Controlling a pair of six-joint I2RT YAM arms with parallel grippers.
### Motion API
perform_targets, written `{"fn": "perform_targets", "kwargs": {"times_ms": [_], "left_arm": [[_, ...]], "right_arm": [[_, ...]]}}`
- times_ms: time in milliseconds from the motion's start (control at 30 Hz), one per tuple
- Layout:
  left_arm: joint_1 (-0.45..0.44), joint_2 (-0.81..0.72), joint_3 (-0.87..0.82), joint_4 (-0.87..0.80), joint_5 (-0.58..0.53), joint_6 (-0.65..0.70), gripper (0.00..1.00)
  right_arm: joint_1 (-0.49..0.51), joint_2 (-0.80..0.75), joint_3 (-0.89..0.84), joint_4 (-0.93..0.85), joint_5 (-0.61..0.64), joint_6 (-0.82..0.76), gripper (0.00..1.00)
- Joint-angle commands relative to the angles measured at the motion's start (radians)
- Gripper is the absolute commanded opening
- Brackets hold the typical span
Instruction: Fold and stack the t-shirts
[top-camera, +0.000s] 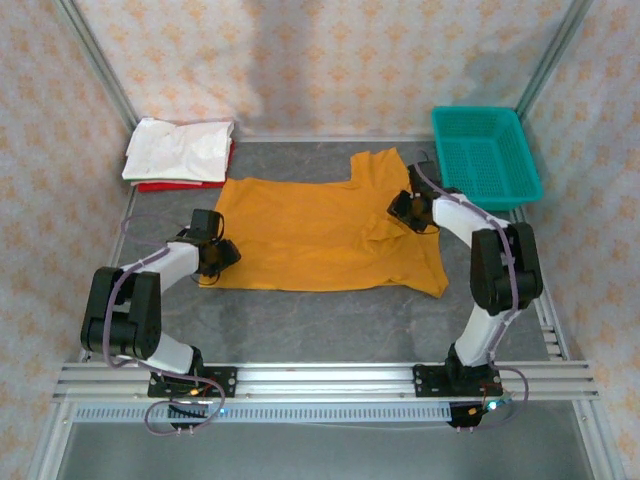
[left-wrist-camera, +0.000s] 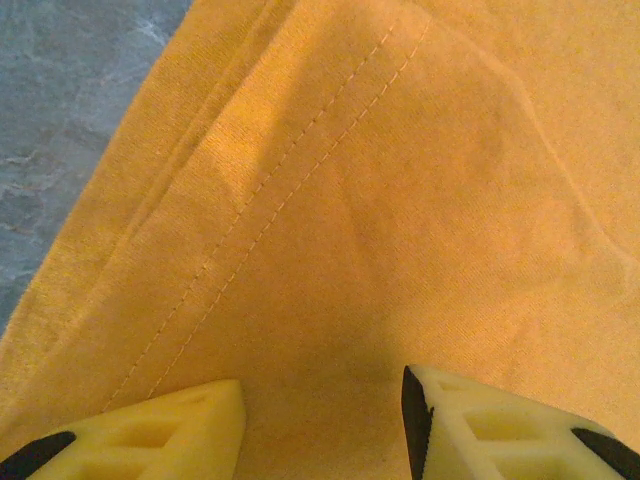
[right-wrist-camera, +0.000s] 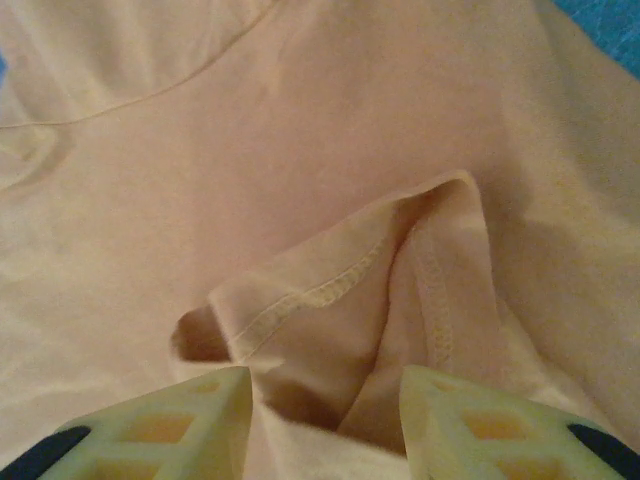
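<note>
The mustard-orange cotton t-shirt lies spread flat on the grey stone-patterned table, its long axis running across me from left to right — hem toward my left arm, sleeves and neck toward my right. My left gripper hangs over the near corner of that hem with its 2 yellow fingers apart and nothing between them; the double-stitched hem line runs away from the jaws on a slant, and bare table shows just beyond the cloth edge. My right gripper is also parted and empty, sitting directly above a rumpled sleeve cuff that has buckled up into a loose fold. So each arm has its own end within reach, and I judge the fold has to go along that long axis. The white folded t-shirt rests on the red t-shirt at the far left corner, near the orange one — the teal plastic mesh basket stands at the far right, close behind my right arm, so room there is tight.
</note>
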Motion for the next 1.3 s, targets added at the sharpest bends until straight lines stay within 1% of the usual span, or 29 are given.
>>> {"fn": "perform_targets", "kwargs": {"times_ms": [0,33,100,233,367,400,500,833,867,933,967,1000,1067,1133,1267], "left_arm": [[-0.012,0.043,-0.002,-0.045,-0.019,0.012,0.47],[-0.012,0.048,0.001,-0.045,-0.019,0.014,0.47],[-0.014,0.062,0.006,-0.042,-0.014,0.017,0.47],[-0.015,0.075,0.005,-0.035,-0.013,0.016,0.48],[-0.015,0.080,0.001,-0.027,-0.018,0.016,0.48],[-0.015,0.081,0.000,-0.024,-0.016,0.016,0.48],[-0.017,0.083,-0.002,-0.019,-0.016,0.015,0.48],[-0.018,0.074,0.007,-0.025,-0.011,0.013,0.48],[-0.018,0.072,0.008,-0.027,-0.011,0.014,0.48],[-0.018,0.066,0.010,-0.033,-0.011,0.014,0.48],[-0.017,0.062,0.012,-0.037,-0.011,0.015,0.48],[-0.018,0.058,0.013,-0.042,-0.013,0.017,0.48],[-0.018,0.051,0.014,-0.052,-0.019,0.020,0.48],[-0.018,0.049,0.014,-0.053,-0.019,0.023,0.48],[-0.018,0.064,0.016,-0.048,-0.015,0.025,0.49]], "right_arm": [[-0.010,0.045,0.052,-0.014,0.028,-0.017,0.43],[-0.011,0.060,0.062,-0.011,0.025,-0.018,0.42],[-0.013,0.094,0.090,-0.012,0.012,-0.021,0.36],[-0.011,0.122,0.117,-0.003,-0.004,-0.017,0.20],[-0.011,0.117,0.136,-0.003,-0.010,-0.018,0.10],[-0.010,0.114,0.142,-0.003,-0.015,-0.021,0.06],[-0.008,0.106,0.156,-0.005,-0.017,-0.021,0.01],[-0.003,0.119,0.222,-0.014,-0.036,-0.016,0.00],[-0.003,0.124,0.239,-0.032,-0.045,-0.018,0.03],[-0.001,0.102,0.231,-0.048,-0.027,-0.014,0.26],[-0.001,0.074,0.203,-0.038,-0.015,-0.010,0.33],[-0.001,0.047,0.176,-0.034,-0.003,-0.010,0.38],[-0.002,-0.020,0.101,-0.013,0.019,-0.011,0.42],[-0.004,-0.057,0.046,-0.015,0.016,-0.037,0.43],[-0.003,-0.037,0.020,-0.076,-0.022,-0.135,0.45]]}}
